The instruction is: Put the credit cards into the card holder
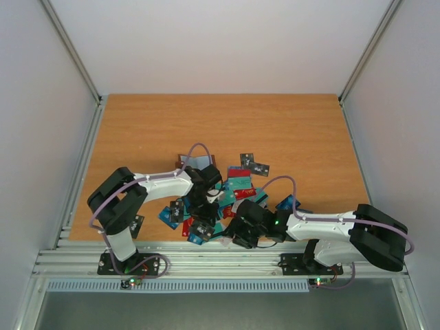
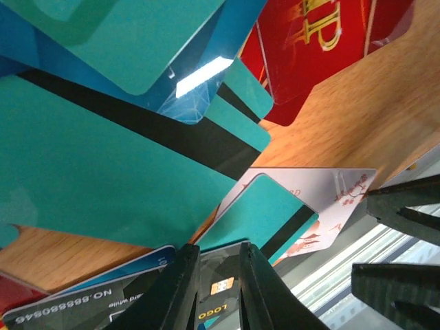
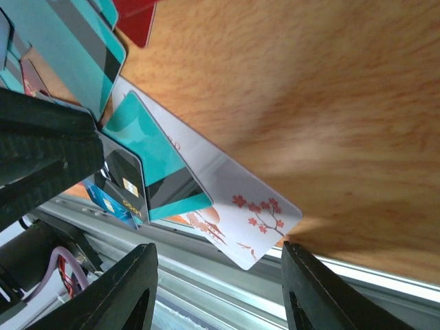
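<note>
left gripper [image 2: 220, 258]: fingers nearly together, a black card [image 2: 221, 283] shows in the slit; we cannot tell if it is clamped. right gripper [image 3: 218, 260]: fingers half open, gripping nothing, the corner of a white blossom card [image 3: 254, 220] at the gap. credit cards [image 1: 237, 185] heaped at frame centre; card holder [image 1: 183, 160] at the heap's upper left edge.

Dozen-plus credit cards [image 1: 238, 184], exact count unclear; one card holder [image 1: 183, 161]
</note>
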You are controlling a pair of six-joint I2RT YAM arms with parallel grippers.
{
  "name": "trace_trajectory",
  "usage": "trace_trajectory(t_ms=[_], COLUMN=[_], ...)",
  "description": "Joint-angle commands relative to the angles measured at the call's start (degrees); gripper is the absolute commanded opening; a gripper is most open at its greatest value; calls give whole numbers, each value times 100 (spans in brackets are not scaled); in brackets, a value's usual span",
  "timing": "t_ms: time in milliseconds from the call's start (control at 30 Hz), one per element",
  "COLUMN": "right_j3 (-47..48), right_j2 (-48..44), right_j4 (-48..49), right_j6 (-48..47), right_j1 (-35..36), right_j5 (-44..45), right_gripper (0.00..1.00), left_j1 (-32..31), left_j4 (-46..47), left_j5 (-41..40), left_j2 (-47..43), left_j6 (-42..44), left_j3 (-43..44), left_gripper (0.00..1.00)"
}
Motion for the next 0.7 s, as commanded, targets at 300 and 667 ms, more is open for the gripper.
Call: trace_trajectory(t_ms=[300, 667], right_j3=[-285, -893], right_j2=[49, 700], right_j4=[-108, 2114], right_j6=[795, 882], right_j1=[728, 780], right_j5=[817, 1121], right_gripper=[51, 46], left_j1=[-86, -87], left_j4=[488, 535], left_j5=[101, 100], left_j2=[344, 407], left_j6=[-44, -82], left_j3=[-284, -318], left_gripper=[19, 19])
